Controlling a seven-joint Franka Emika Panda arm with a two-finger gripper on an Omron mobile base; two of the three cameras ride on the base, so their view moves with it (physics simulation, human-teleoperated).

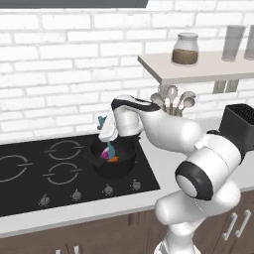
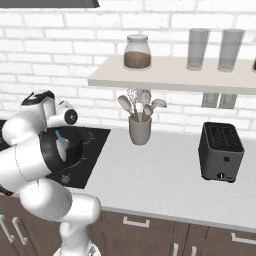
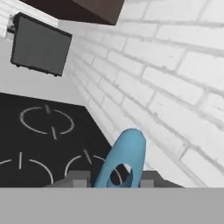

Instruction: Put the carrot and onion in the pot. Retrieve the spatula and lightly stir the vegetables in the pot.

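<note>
While the gripper (image 1: 107, 140) clasps the spatula (image 1: 110, 149) above the pot (image 1: 115, 159), onion (image 1: 106, 154) and carrot (image 1: 114, 159) lie inside; behind the pot, white brick wall (image 1: 59, 74).

free: bare light-grey bench (image 2: 165, 170) between utensil cup and toaster | blocked: grey cup of spoons (image 2: 140, 129), dark boxy toaster (image 2: 220, 151), white wall shelf (image 2: 175, 75) overhead

The hand hides the spatula (image 1: 110, 149) shaft (blade buried in the pot (image 1: 121, 166))
</note>
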